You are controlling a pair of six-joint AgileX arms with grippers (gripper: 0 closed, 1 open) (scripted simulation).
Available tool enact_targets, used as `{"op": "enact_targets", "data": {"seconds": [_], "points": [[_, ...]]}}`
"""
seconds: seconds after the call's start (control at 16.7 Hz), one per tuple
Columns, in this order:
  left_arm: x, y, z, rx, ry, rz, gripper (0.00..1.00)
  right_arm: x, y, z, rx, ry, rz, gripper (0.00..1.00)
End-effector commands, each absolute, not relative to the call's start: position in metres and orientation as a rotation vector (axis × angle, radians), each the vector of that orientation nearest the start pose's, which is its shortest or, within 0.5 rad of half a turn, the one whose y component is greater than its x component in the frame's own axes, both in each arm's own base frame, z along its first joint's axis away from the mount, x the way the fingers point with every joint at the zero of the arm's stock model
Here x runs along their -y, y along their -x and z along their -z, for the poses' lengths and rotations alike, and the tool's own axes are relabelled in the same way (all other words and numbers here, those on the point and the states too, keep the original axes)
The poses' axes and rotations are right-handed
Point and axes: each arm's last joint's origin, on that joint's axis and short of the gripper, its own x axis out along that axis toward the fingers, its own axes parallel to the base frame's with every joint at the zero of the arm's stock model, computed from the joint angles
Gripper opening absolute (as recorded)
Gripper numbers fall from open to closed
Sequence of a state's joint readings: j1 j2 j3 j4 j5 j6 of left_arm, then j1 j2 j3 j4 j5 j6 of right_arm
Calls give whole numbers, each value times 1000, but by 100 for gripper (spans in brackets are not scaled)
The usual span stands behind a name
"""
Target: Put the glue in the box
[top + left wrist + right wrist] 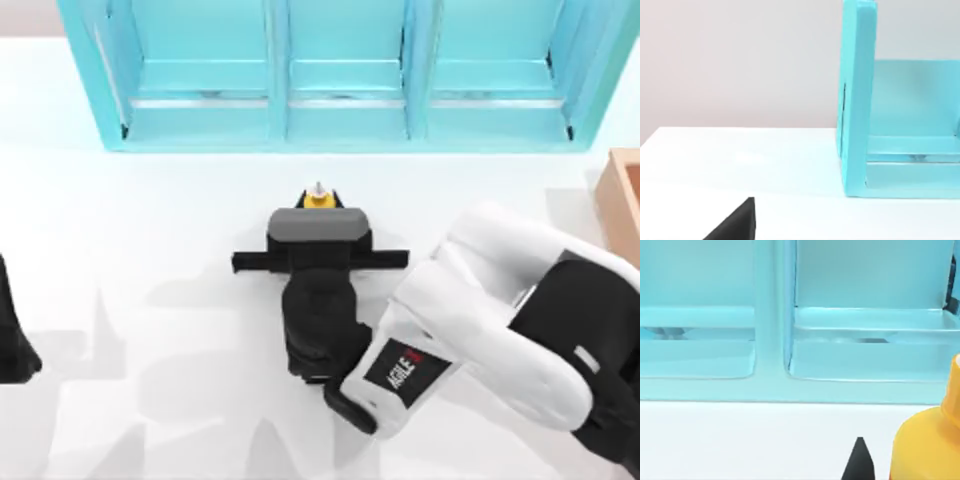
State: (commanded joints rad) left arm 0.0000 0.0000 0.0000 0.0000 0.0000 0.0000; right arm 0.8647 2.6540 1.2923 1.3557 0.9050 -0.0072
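Observation:
The glue (318, 197) is a small orange-yellow bottle with a white nozzle. It stands on the white table just in front of the teal shelf's middle compartment. My right gripper (316, 228) reaches in from the lower right and sits directly over and in front of the bottle, hiding most of it. In the right wrist view the orange bottle (927, 445) looms very close. The box (620, 200), tan with thick walls, is cut off at the table's right edge. My left arm (12, 335) is parked at the left edge.
A big teal three-compartment shelf unit (345, 125) spans the back of the table, close behind the glue; its end wall (857, 100) appears in the left wrist view. The right arm's white body (500, 310) covers the table's lower right.

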Motion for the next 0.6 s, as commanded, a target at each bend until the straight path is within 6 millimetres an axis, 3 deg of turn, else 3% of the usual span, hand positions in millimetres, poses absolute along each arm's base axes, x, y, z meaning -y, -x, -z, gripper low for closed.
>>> {"op": "enact_targets", "data": {"seconds": [0.42, 0.6], "points": [[1, -106, -160, 0, 0, 0, 100, -335, -309, 4, 1, 17, 8, 0], [1, -106, -160, 0, 0, 0, 100, -335, -310, -15, -11, 33, 5, 0]]}}
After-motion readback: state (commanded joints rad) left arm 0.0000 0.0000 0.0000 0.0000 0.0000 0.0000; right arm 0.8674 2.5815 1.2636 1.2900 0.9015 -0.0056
